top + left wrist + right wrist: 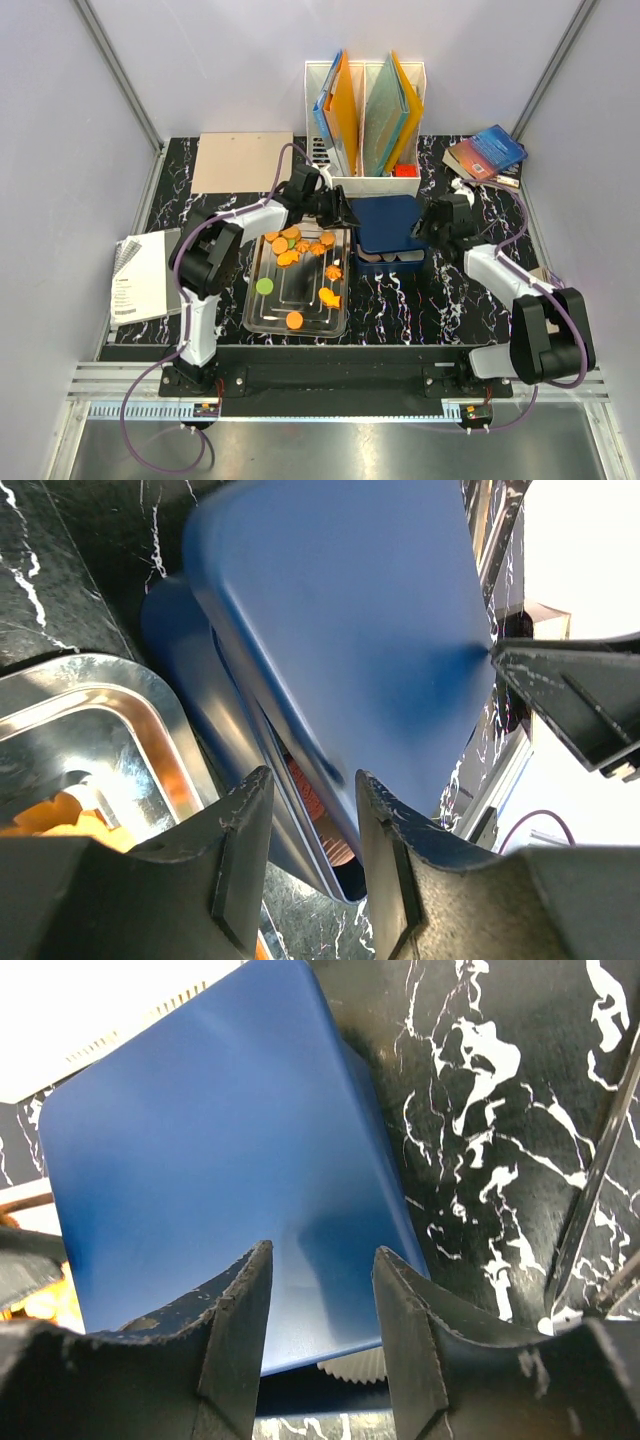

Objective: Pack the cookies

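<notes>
Cookies (288, 258), flat orange and green, lie in the steel tray (296, 287); left gripper (308, 815) half-closed around the blue plastic lid (200, 1160), hold unclear, right gripper (322, 1295) spread above it, so lift evenly.

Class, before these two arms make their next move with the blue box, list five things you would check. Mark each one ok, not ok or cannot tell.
1. Blue lid clear of the blue box: not ok. It lies tilted over the box, with a gap showing in the left wrist view.
2. Left gripper has a firm hold on the lid: cannot tell. The lid's rim runs between its fingers.
3. Right gripper has a hold: cannot tell. Its jaws stand apart at the lid's edge.
4. Cookies within reach: ok. They lie loose in the metal tray.
5. Paper cup in the box: ok. Its fluted edge shows under the lid.
</notes>
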Controlling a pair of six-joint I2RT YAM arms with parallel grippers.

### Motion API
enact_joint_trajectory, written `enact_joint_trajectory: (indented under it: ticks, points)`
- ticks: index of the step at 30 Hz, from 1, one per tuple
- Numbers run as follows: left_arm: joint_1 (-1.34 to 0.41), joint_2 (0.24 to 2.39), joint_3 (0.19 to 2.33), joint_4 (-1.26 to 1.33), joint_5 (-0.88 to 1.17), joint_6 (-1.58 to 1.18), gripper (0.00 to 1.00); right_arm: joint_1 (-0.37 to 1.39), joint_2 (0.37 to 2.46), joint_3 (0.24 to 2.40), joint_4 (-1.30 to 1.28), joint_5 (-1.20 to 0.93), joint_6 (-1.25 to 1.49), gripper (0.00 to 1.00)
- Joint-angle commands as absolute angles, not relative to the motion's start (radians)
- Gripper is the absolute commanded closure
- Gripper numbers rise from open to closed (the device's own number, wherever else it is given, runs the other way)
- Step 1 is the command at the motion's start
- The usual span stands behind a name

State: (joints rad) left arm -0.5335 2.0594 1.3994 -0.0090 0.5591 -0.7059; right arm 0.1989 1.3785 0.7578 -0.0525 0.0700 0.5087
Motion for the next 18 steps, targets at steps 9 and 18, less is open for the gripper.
enact_joint_trajectory:
  ticks: [9,18]
  points:
    - [-0.494,1.907,1.316,0.02,0.505,-0.716,0.57,0.239,1.238,0.649,-0.195,0.035,0.506,0.5]
    - [-0.486,1.885,1.308,0.012,0.492,-0.719,0.56,0.253,1.149,0.623,-0.236,0.021,0.515,0.51]
